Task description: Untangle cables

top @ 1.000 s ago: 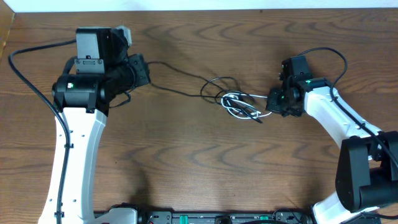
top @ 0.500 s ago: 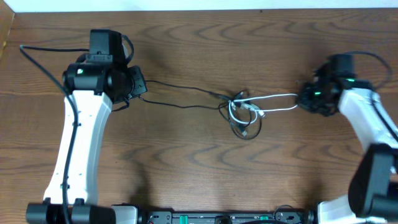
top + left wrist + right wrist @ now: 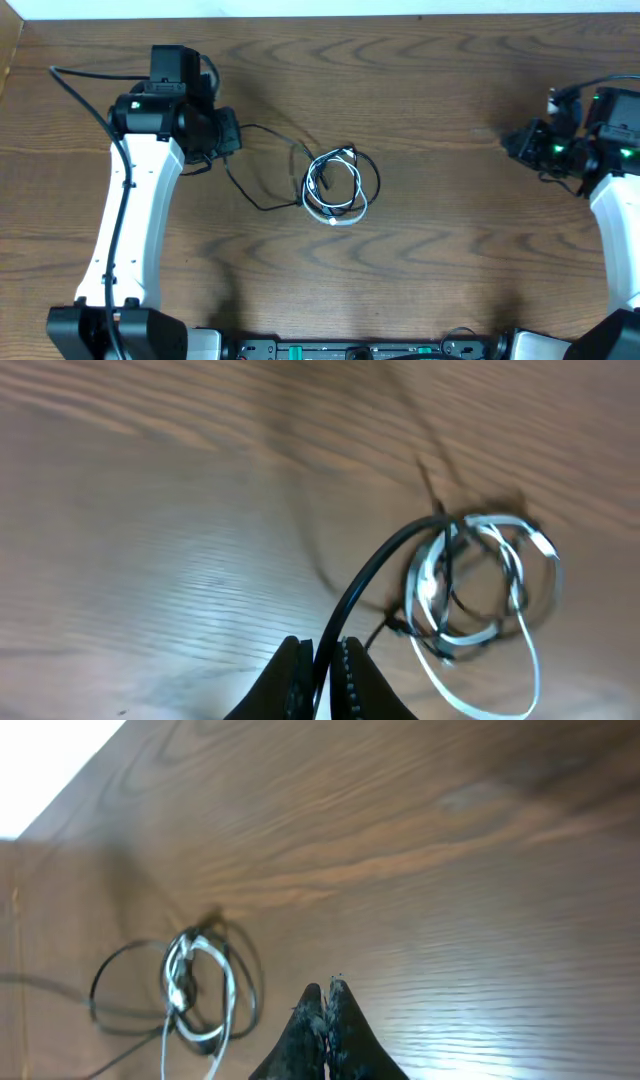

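I see the white cable (image 3: 338, 219) coiled in a small loop in the middle of the table (image 3: 450, 280). The black cables (image 3: 372, 178) are looped through it, tangled together, and one black strand (image 3: 262, 207) trails away leftward.

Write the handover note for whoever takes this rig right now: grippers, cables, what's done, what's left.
Grippers: left gripper is shut on the black cable, which runs slack from it to the bundle. The right gripper is shut with nothing in it, far right, clear of the cords.
Cables: white cable is coiled together with black loops mid-table.
Done: nothing separated yet.
Left: work the white cable out of the black loops and lay each apart.
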### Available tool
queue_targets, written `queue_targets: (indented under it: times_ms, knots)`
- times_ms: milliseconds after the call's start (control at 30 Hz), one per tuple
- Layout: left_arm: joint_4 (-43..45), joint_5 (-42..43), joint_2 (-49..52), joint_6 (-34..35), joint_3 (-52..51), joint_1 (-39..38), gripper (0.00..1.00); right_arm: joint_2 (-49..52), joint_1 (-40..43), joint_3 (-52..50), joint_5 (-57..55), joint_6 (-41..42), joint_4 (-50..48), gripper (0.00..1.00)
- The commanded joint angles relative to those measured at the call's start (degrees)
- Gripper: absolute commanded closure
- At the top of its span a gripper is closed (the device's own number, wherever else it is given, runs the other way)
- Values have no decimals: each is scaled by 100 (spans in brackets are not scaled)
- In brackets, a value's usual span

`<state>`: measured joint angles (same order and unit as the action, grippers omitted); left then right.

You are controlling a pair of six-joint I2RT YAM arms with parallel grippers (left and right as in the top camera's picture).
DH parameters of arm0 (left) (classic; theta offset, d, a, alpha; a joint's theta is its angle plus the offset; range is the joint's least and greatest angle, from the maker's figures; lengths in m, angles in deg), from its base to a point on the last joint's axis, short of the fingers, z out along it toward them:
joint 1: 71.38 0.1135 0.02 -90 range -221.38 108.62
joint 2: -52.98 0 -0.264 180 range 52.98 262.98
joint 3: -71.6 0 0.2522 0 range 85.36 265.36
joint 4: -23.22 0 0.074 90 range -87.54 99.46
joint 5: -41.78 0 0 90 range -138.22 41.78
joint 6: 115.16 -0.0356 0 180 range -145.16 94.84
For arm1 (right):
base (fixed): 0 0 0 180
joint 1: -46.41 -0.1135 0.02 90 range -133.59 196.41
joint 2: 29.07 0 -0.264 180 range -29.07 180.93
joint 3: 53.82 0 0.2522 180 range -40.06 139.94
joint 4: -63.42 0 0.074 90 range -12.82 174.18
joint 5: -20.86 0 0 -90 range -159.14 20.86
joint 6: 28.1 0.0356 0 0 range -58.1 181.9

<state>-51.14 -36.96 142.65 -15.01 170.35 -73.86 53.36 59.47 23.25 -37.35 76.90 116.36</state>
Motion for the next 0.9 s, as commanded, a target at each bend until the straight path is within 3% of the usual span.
queue_targets:
  times_ms: [0,33,100,167,233,300,433,600,867]
  knots:
    - [-105,286,173,-306,70,-55,88,-35,-190,33,83,-133,2,99]
    - [-153,177,197,-308,70,-52,83,-35,-190,33,46,-136,4,98]
    - [-188,90,232,-341,70,-44,64,-35,-190,33,-22,-142,13,89]
    - [-181,243,240,-487,70,-55,44,-35,-190,33,-42,-192,17,74]
    - [-149,693,240,-745,70,-109,36,-35,-190,33,-114,-201,24,59]
    - [-98,1325,240,-1143,70,-201,34,-35,-190,33,-153,-203,26,51]
    - [92,2177,249,-1832,70,-570,34,-33,-190,31,-166,-203,26,48]
    - [678,2024,448,-1829,70,-1174,34,-33,-190,28,-173,-249,50,45]
    - [1554,984,1447,-1934,72,-1888,34,-31,-192,22,-188,-249,52,43]
